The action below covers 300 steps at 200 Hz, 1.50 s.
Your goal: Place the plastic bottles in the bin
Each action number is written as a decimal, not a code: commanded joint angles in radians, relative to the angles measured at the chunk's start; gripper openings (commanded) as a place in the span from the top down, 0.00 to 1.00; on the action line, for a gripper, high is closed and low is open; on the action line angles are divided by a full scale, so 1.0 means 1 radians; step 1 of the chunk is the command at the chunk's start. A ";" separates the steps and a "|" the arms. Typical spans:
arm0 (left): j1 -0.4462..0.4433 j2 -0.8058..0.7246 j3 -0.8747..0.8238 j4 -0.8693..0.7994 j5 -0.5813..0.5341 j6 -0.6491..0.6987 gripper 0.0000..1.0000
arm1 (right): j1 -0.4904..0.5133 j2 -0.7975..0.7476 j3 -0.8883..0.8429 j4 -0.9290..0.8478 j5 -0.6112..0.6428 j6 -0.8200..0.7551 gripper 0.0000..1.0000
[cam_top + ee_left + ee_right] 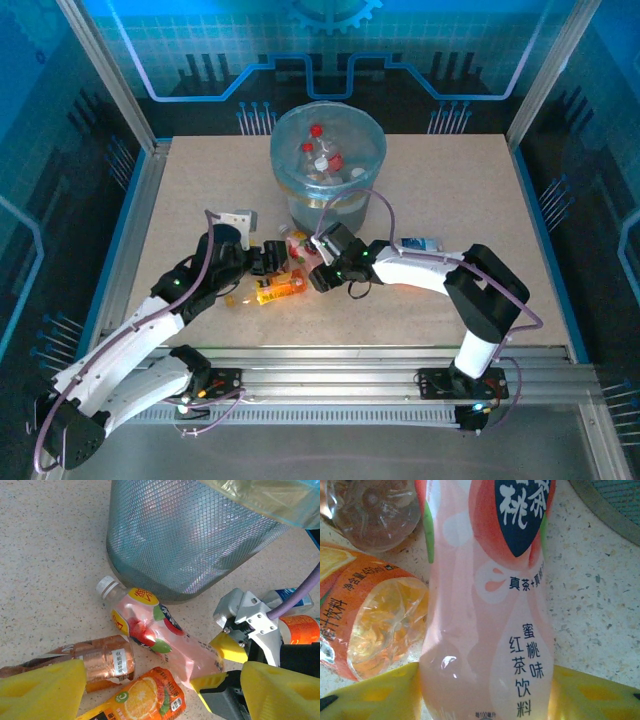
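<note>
The bin [278,150] stands at the far middle of the table [200,180], with several plastic bottles [325,160] already inside it. Open tabletop runs from the bin's left and right sides out to the frame rails [135,200]. The ground just in front of its base is crowded.

There, a pink peach tea bottle [160,635] lies on its side. Its white cap [106,585] is near the foot of the bin wall [185,535], and its base points away from the bin. The right gripper [218,665] is closing on that base end. In the right wrist view, its yellow pads [375,695] are at both flanks of the bottle [485,605]. The bin's bottom edge [615,500] sits close by, with speckled table showing between.

An orange juice bottle [150,702] lies touching the pink one on its near side. A crushed brown bottle [95,660] lies just beside both. The left gripper [162,680] hangs over this cluster with its jaws wide apart, holding nothing. One finger is over the brown bottle and the other is beside the right gripper, so the two claws are nearly touching in the top view [268,258].

A blue-labelled bottle [420,243] lies next to an orange-labelled one to the right of the bin, beside the right forearm.
</note>
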 commanded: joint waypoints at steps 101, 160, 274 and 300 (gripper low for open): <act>0.026 0.089 0.053 0.033 0.047 -0.091 0.19 | 0.020 -0.218 -0.177 0.015 -0.019 -0.018 0.56; 0.084 0.163 0.075 0.100 0.141 -0.164 0.20 | 0.025 -0.410 -0.291 0.025 -0.014 -0.027 0.59; 0.206 0.382 0.057 0.358 0.573 -0.400 0.38 | 0.030 -0.590 -0.391 0.102 -0.141 -0.121 0.60; 0.206 0.417 0.063 0.360 0.620 -0.413 0.46 | 0.031 -0.572 -0.386 0.117 -0.141 -0.118 0.60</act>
